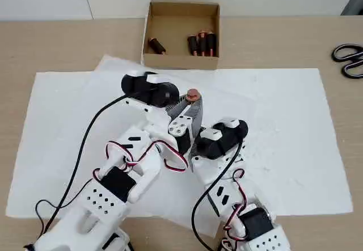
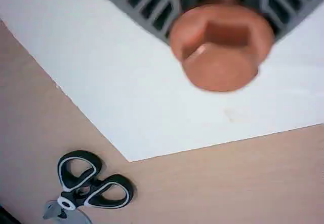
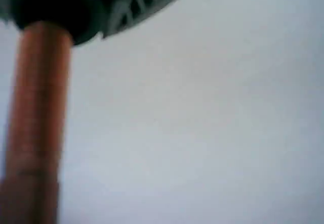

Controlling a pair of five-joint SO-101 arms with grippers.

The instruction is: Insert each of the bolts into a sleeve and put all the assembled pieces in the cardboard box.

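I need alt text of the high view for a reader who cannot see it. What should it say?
Two white arms meet over a white paper sheet, both at one copper-coloured bolt. Behind them, an open cardboard box holds four assembled pieces; scissors lie near the table's right edge.

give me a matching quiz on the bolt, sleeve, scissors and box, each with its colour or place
1 bolt
2 sleeve
3 scissors
4 box

a open, finished pieces inside
b black, round a copper shaft
c copper-coloured, held in the air
d lying on the bare table

Pairs: 1-c, 2-b, 3-d, 4-a
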